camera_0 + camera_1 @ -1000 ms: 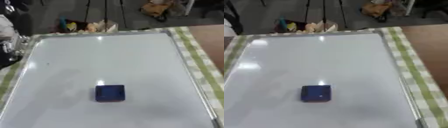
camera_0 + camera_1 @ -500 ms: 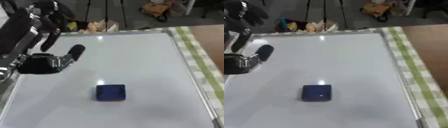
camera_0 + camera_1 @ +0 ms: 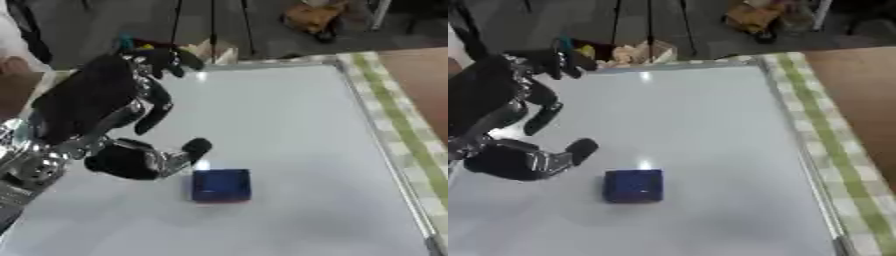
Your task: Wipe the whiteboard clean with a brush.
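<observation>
Brush [image 3: 220, 185] flat on whiteboard [image 3: 289, 125], left hand [image 3: 105, 115] just beside it, fingers spread, holding nothing

left hand [image 3: 500, 120] open over whiteboard's left edge | blue brush [image 3: 633, 186] flat on whiteboard [image 3: 710, 125], toward near edge, just beside thumb [image 3: 579, 149]

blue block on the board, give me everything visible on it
The blue block is small, oblong and dark blue, with a slightly lighter top face and darker sides; material looks matte, possibly felt or foam. It lies flat on the whiteboard, in the near middle, casting a faint shadow. Nothing holds it: the left robot hand hangs open just to its left, thumb tip near its upper-left corner, contact not evident.
</observation>
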Controlling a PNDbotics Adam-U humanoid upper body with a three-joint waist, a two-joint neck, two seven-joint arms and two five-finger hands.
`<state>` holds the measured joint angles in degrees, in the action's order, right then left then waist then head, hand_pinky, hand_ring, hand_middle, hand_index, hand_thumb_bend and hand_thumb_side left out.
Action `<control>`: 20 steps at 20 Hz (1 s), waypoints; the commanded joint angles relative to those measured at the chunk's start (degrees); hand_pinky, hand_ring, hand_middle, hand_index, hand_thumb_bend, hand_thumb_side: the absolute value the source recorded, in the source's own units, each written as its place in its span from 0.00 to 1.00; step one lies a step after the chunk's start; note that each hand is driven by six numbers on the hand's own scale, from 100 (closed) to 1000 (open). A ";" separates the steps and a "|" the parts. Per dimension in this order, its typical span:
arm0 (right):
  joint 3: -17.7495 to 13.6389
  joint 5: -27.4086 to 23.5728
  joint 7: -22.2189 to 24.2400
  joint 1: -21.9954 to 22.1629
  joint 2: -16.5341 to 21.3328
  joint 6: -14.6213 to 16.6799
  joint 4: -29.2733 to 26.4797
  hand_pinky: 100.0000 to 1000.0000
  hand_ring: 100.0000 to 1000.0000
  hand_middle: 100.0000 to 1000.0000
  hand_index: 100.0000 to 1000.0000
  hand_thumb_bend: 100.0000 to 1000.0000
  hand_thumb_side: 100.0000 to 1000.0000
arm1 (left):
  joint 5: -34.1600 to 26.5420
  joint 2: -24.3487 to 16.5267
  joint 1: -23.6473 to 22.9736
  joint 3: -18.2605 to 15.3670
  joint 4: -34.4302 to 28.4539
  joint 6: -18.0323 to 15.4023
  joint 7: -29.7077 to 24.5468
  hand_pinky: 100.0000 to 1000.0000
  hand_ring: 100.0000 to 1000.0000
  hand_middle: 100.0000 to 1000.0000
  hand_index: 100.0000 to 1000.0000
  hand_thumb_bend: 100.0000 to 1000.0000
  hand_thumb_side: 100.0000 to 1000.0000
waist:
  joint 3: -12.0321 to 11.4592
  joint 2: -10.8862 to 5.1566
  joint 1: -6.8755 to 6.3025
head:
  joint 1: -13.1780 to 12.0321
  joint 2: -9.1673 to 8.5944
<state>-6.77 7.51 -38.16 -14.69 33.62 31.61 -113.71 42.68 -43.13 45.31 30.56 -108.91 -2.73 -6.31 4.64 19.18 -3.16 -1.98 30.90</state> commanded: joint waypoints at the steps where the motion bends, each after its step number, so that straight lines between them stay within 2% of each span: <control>1: -0.04 -0.37 -0.17 -0.63 1.10 0.74 -0.89 0.68 0.66 0.54 0.74 0.00 0.75 | 2.05 0.74 2.15 2.06 2.14 -0.67 -2.83 0.58 0.65 0.80 0.19 0.24 0.80 | 0.15 -1.36 0.14 | -0.39 0.21; 7: 0.31 -0.51 0.35 -0.83 0.80 0.69 -0.89 0.68 0.66 0.54 0.74 0.00 0.75 | -0.44 2.65 4.01 4.91 4.26 0.61 -8.12 0.60 0.69 0.81 0.21 0.24 0.76 | 0.39 -1.20 0.04 | -0.66 0.09; 11: 0.54 -0.57 0.68 -0.96 0.58 0.57 -0.89 0.68 0.66 0.54 0.74 0.00 0.75 | -3.02 3.40 4.65 5.75 4.94 3.05 -11.41 0.60 0.70 0.80 0.16 0.27 0.70 | 0.43 -1.08 0.03 | -0.80 0.05; 13: 0.68 -0.54 0.87 -0.98 0.48 0.53 -0.89 0.68 0.66 0.54 0.74 0.00 0.75 | -3.90 3.42 4.95 6.16 4.97 4.56 -13.20 0.59 0.70 0.80 0.17 0.28 0.68 | 0.51 -1.03 0.00 | -0.83 0.04; 16: 0.91 -0.45 1.15 -1.00 0.31 0.43 -0.89 0.68 0.66 0.53 0.74 0.00 0.75 | -5.91 3.31 5.38 7.13 4.93 6.54 -15.73 0.60 0.70 0.79 0.21 0.27 0.69 | 0.65 -0.94 -0.03 | -0.91 0.15; 20: 1.15 -0.40 1.44 -1.05 0.04 0.28 -0.89 0.68 0.65 0.53 0.74 0.00 0.76 | -8.36 3.26 5.79 7.04 3.84 8.05 -19.16 0.60 0.70 0.76 0.27 0.32 0.73 | 0.66 -0.84 -0.03 | -0.98 0.07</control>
<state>-5.52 7.37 -36.48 -15.15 32.83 31.44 -113.71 35.15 -39.22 50.01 37.95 -104.05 4.93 -24.41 5.25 19.36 -3.40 -2.87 30.90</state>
